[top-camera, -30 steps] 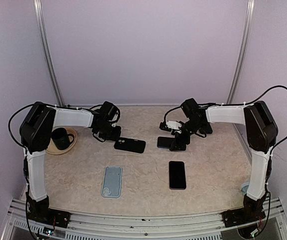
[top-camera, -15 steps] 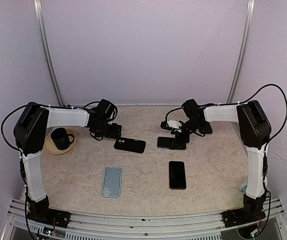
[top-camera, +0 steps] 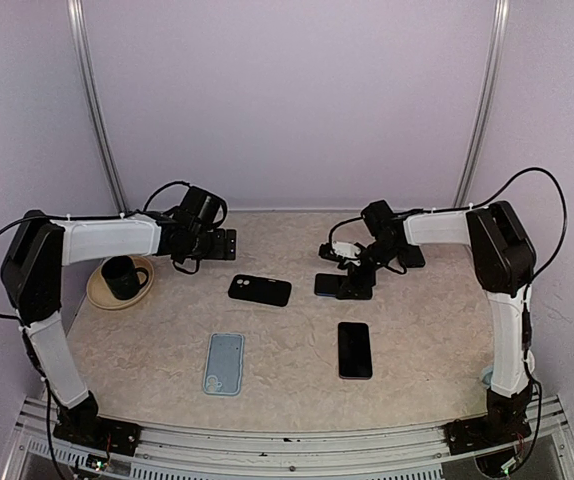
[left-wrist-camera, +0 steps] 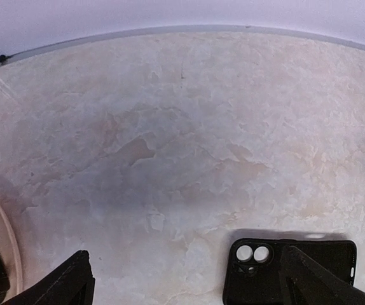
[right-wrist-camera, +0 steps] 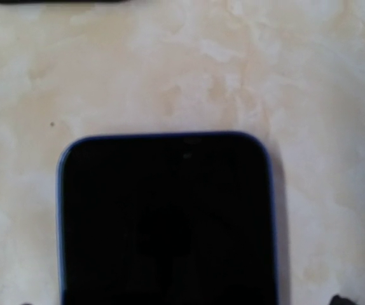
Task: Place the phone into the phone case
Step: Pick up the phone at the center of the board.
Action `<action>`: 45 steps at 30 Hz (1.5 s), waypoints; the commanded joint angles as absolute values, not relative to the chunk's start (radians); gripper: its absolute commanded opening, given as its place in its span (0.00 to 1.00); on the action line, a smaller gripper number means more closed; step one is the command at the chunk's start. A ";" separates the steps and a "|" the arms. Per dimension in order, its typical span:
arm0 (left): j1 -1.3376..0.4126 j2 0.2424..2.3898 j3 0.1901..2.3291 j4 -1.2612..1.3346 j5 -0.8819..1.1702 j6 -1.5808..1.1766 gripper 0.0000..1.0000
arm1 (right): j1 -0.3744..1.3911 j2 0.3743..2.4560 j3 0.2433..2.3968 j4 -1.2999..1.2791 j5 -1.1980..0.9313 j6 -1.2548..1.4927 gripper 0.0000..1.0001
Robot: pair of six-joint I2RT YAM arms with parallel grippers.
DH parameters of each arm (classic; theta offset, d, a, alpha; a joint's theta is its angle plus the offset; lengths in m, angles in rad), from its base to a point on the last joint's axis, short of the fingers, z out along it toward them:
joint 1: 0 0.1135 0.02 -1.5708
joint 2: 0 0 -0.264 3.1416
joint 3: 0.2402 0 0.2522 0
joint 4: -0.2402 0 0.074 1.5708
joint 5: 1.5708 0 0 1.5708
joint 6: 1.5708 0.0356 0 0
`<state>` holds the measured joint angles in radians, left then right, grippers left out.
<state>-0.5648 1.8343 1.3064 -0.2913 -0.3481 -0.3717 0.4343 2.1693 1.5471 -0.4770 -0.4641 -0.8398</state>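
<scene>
- Phone (right-wrist-camera: 166, 216), dark screen up with a thin blue rim, lies flat on the table (top-camera: 287, 330) right under the right gripper (top-camera: 355, 278).
- The right gripper is low over that phone. In its wrist view only dark specks of the fingertips (right-wrist-camera: 338, 300) show at the bottom corners. They are set wider than the phone, so the jaws stand apart and grip nothing.
- From above, the left end of this phone sticks out from under the gripper, at the back right of the table.
- The left gripper (top-camera: 222, 244) hangs at the back left above bare table. Its two fingers (left-wrist-camera: 61, 289) are spread wide at the lower corners of its wrist view, and nothing is between them.
- A black phone case (left-wrist-camera: 290, 276) lies just in front of the left gripper with its camera cut-outs at the left end. It sits between the two grippers and is apart from the phone.
- A second phone (top-camera: 355, 350), all dark, lies nearer the arm bases, in front of the first one.
- A light blue case (top-camera: 225, 363) lies near the front left, well apart from both phones.
- A dark mug (top-camera: 122, 277) stands on a tan saucer (top-camera: 102, 296) at the far left, beside the left arm.
</scene>
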 commanded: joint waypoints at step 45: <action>-0.614 1.497 0.895 0.501 -0.136 -0.372 0.99 | 0.428 2.291 1.651 -0.542 -0.552 -0.797 0.84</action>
